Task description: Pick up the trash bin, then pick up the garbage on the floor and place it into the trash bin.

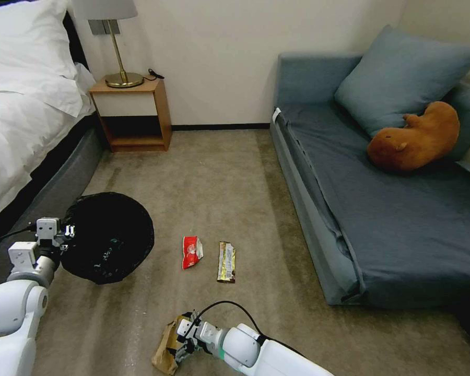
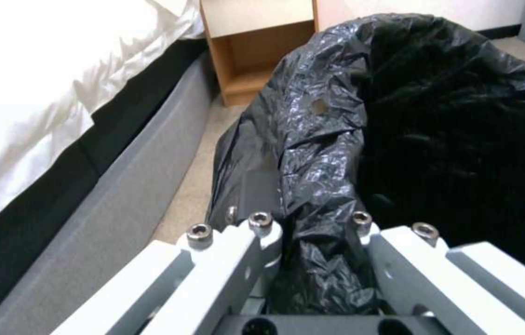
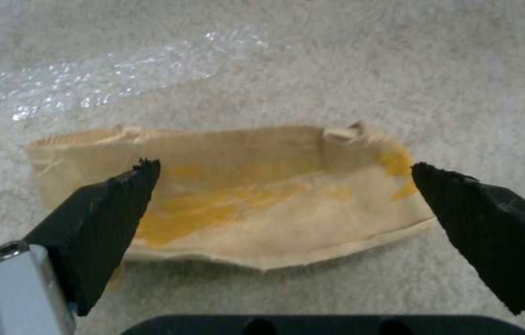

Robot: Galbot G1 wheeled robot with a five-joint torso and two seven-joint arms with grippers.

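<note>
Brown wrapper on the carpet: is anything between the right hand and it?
Nothing visible. The right hand is open directly over the brown wrapper, one finger at each side. A clear plastic scrap lies on the carpet beyond it, apart. The left hand grips the bin rim.

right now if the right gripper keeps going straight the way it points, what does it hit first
Most likely the crumpled brown paper wrapper on the beige carpet. The right gripper points down at it, black fingers spread open to either side. How much gap remains is hard to judge.
</note>
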